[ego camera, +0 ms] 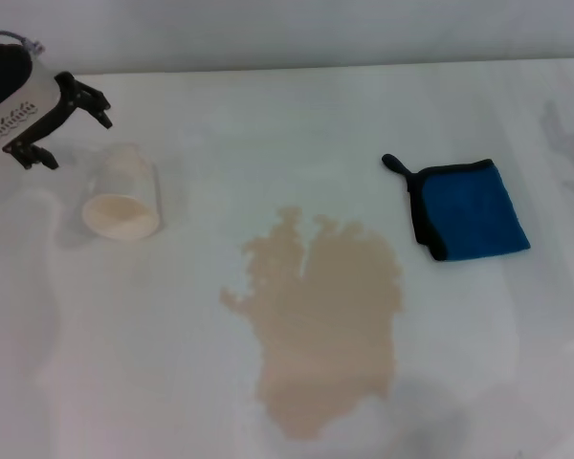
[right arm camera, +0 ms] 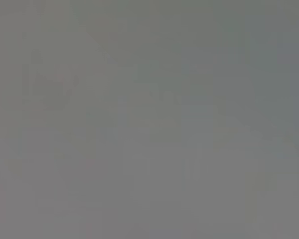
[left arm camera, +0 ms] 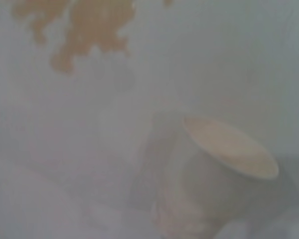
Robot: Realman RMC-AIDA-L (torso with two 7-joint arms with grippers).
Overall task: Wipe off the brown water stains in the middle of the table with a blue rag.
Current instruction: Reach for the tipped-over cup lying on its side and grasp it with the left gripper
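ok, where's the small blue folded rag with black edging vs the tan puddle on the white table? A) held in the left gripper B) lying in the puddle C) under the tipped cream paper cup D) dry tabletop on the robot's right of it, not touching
D: the blue rag lies flat on bare table, clear of the puddle; the left gripper is beside the cup.

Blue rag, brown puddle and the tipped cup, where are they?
blue rag [ego camera: 474, 210], head view, middle of the cloth.
brown water stains [ego camera: 325, 320], head view, puddle's centre.
paper cup [ego camera: 124, 199], head view, its side wall.
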